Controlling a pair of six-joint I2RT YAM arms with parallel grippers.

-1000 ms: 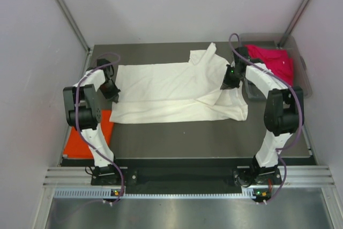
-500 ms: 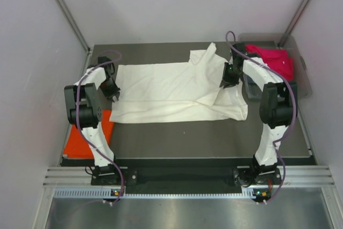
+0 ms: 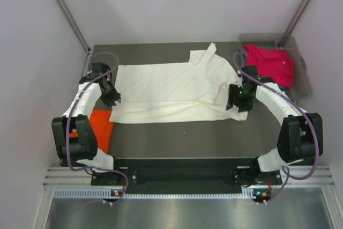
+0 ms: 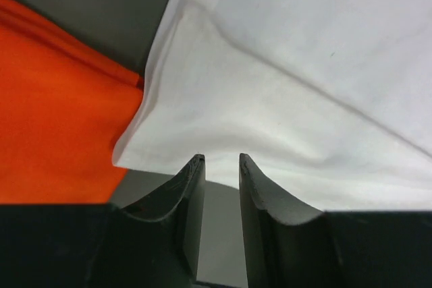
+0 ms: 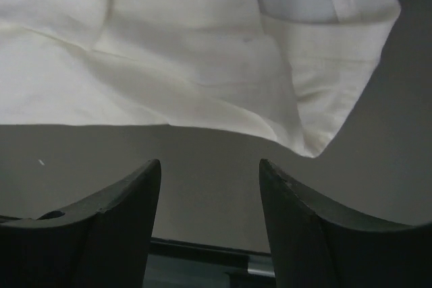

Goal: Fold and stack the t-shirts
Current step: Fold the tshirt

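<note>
Cream-white t-shirt (image 3: 171,87): spread across the middle of the table (image 3: 187,138); sleeve end toward my right, one sleeve flipped up at the far edge; creased on that side.
Left gripper (image 4: 221,161): fingers only a narrow slit apart, nothing between them; tips just short of the shirt's near left corner.
Right gripper (image 5: 209,166): fingers wide apart, holding nothing; near the near right corner, bare table under the gap.
Step in hand: as I judge it, taking both near corners to fold the near edge over.
Doing it well: widen my left slit before going in; catch all hem layers at each corner; keep my left fingers off the orange t-shirt (image 4: 54,99), which meets that corner; lift both sides evenly so the cloth does not skew.
Hard to make out: how many layers lie at the right corner; whether the orange runs under the cream; from above my left arm covers part of the orange; whether the magenta-pink t-shirt (image 3: 270,63) in the bin (image 3: 305,79) is folded.
</note>
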